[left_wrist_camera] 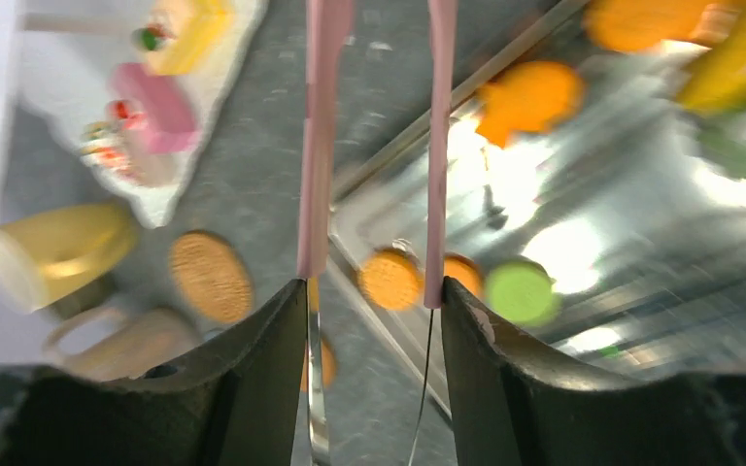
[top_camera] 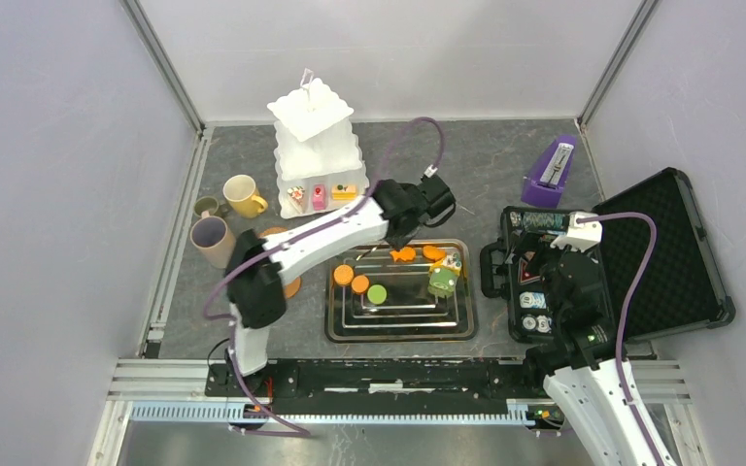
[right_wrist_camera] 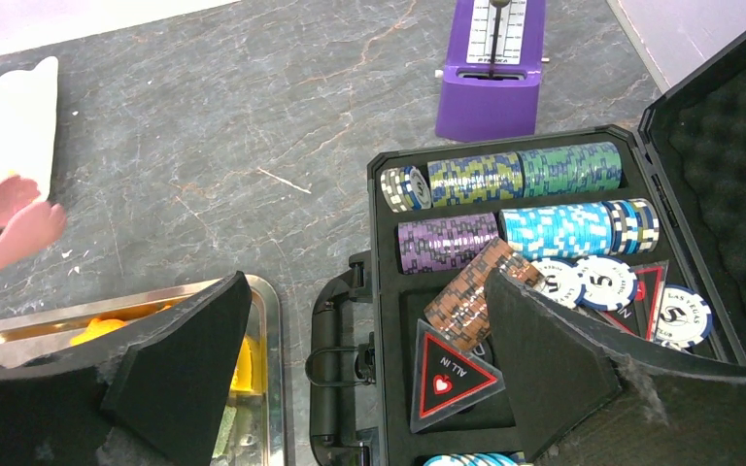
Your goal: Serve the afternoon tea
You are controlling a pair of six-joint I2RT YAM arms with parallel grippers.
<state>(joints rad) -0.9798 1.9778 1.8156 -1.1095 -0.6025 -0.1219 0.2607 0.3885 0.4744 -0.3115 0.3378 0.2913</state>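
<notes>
The left gripper (left_wrist_camera: 374, 291) is found clamped on pink tongs (left_wrist_camera: 437, 146), whose arms stand apart with nothing between them. Below it lies the metal tray (top_camera: 418, 316), containing orange biscuits (left_wrist_camera: 391, 279) and a green biscuit (left_wrist_camera: 522, 291). The right gripper (right_wrist_camera: 369, 320) is held wide open and empty above the chip case (right_wrist_camera: 699, 146).

I can pass over the bare grey table (top_camera: 486, 165) between the white stand (top_camera: 316, 146) and the purple metronome (top_camera: 549, 175). Mugs (top_camera: 214, 238) block my left, and the open black case (top_camera: 661, 252) blocks my right.
</notes>
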